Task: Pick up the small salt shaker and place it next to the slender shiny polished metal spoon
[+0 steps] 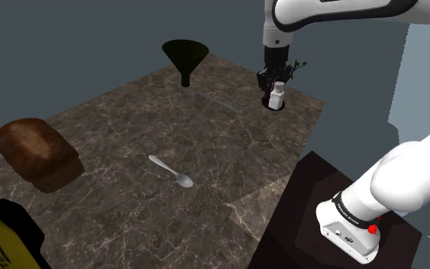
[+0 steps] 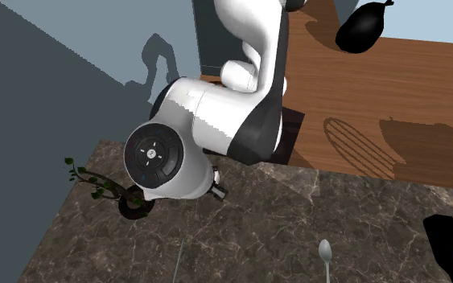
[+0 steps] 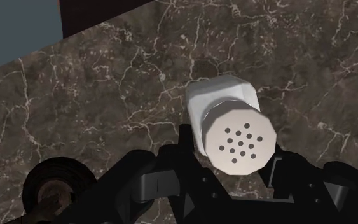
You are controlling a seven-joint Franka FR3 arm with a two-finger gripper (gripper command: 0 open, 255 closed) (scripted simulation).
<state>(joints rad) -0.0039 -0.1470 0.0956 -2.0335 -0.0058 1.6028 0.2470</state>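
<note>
Black two-finger gripper [image 1: 276, 85] clasps the small white salt shaker [image 1: 277, 95]; carrying it to the distant slender silver metal spoon [image 1: 172, 172] remains.

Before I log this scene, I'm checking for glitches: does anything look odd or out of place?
The dark funnel stands upright on its narrow spout, mouth up, at the far side of the table, nothing propping it. Nothing looks spilled.
</note>
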